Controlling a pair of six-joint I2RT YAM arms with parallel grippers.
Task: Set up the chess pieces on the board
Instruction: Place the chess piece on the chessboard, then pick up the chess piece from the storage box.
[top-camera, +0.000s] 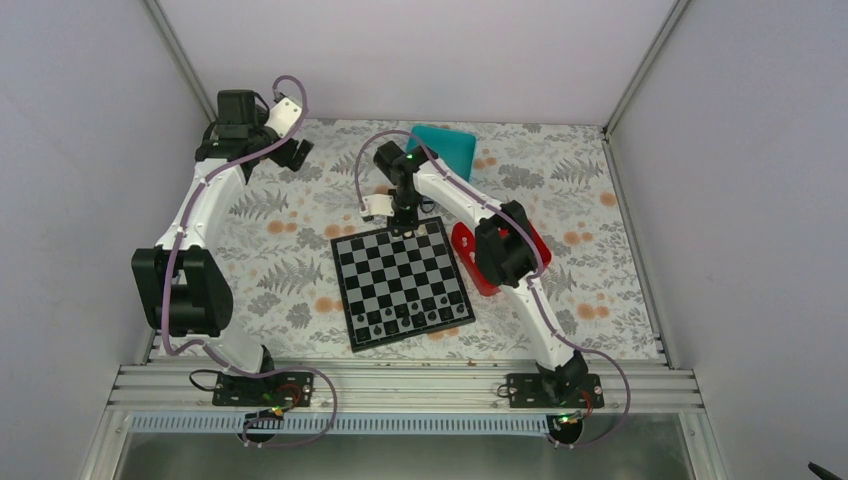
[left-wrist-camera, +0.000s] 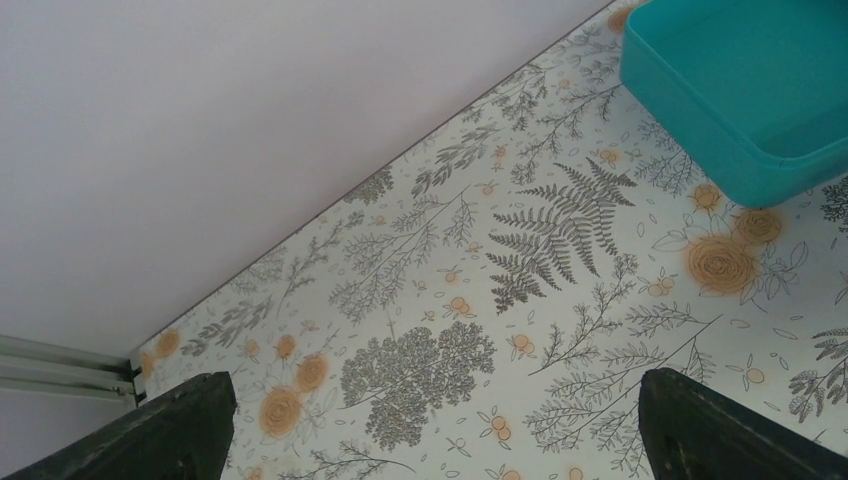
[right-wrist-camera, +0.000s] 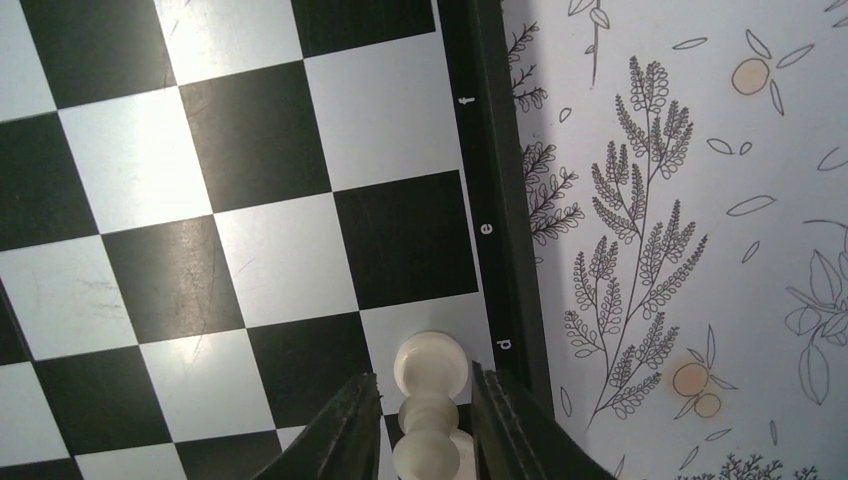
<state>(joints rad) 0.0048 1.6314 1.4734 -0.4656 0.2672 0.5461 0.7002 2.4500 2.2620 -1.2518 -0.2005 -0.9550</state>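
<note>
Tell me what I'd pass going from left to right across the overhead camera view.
From the left: left arm → the board → red tray. The teal box and right arm overlap the board, so I left them out.

Teal box (top-camera: 455, 148), red tray (top-camera: 465, 262)

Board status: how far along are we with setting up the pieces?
Done: dark pieces stand along the near rows of the board. In hand: a white piece stands upright on the far edge row, between the barely parted jaws of the right gripper. Left: most far-side squares look bare. The left gripper hangs open over the table, holding nothing.
</note>
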